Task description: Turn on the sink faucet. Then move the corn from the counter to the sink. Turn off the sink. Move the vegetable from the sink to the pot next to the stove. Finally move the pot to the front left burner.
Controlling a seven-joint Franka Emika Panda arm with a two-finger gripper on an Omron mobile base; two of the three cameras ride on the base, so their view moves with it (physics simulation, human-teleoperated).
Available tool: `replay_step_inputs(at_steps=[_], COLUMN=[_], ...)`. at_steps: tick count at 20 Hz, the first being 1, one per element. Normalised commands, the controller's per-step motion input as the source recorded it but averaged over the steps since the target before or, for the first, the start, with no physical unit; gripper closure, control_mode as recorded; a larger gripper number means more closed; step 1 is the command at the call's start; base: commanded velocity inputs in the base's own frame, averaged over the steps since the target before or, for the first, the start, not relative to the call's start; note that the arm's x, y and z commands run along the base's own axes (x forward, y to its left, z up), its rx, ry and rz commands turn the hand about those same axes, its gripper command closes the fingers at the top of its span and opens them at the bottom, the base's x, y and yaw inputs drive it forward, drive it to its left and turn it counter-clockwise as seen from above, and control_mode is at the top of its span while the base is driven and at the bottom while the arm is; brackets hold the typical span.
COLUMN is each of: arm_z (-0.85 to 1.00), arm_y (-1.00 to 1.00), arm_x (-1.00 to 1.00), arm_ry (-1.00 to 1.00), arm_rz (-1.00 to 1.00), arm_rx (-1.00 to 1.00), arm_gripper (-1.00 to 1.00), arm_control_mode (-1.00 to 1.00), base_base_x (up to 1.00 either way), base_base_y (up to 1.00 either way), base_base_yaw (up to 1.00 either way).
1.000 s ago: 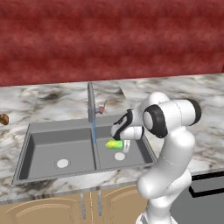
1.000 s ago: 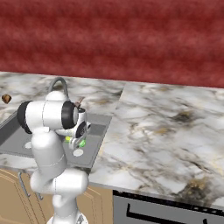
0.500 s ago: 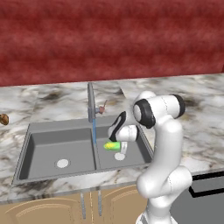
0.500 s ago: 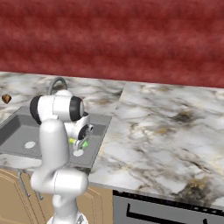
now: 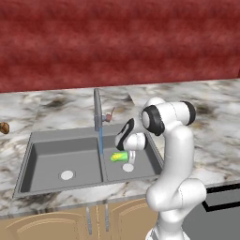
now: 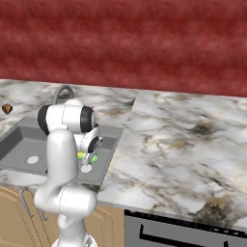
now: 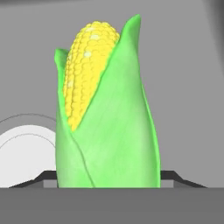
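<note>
The gripper [image 5: 125, 158] hangs low over the right basin of the sink [image 5: 42, 152], its jaws closed on the corn [image 5: 119, 156]; in the hand view the cob [image 7: 105, 109] stands between the two dark finger tips, one tip [image 7: 46, 177] showing at each side of its green husk, yellow kernels bare toward the far end; from the left base view the corn lies roughly level, its yellow end pointing toward the divider between the basins; from the right base view a bit of green and yellow [image 6: 87, 157] shows just under the hand [image 6: 89, 144]. Beside the corn in the hand view lies the round white drain [image 7: 24, 153] of the right basin, which the left base view places just under the gripper [image 5: 127, 167]; whether the cob touches the grey basin floor cannot be told. A thin blue stream of water [image 5: 100, 140] falls from the sink faucet [image 5: 97, 110] onto the divider, just left of the corn; the faucet's small reddish lever [image 5: 110, 116] sticks out to the right. The left basin holds its own white drain [image 5: 67, 175]; around the sink runs the veined marble counter [image 5: 206, 136]; a small brown lump [image 5: 3, 127] sits on it far to the left, well apart from the sink; a grey appliance front with a black handle [image 5: 220, 211] shows at the lower right.
</note>
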Motion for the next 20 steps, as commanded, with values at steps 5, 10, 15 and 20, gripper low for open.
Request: replay_step_inputs(at_steps=[5, 10, 15, 20], arm_z=[-0.09, 0.09, 0.45, 0.72], arm_y=[0.01, 0.00, -0.01, -0.09], arm_x=[0.07, 0.00, -0.02, -0.13], arm_ry=[0.00, 0.00, -0.01, -0.05], arm_rz=[0.03, 0.01, 0.00, 0.00], arm_rx=[0.05, 0.04, 0.01, 0.00], arm_gripper=[-1.00, -1.00, -1.00, -1.00], arm_control_mode=[-1.00, -1.00, -1.00, -1.00], base_base_x=[0.00, 0.00, 0.00, 0.00], base_base_y=[0.00, 0.00, 0.00, 0.00], base_base_yaw=[0.00, 0.00, 0.00, 0.00])
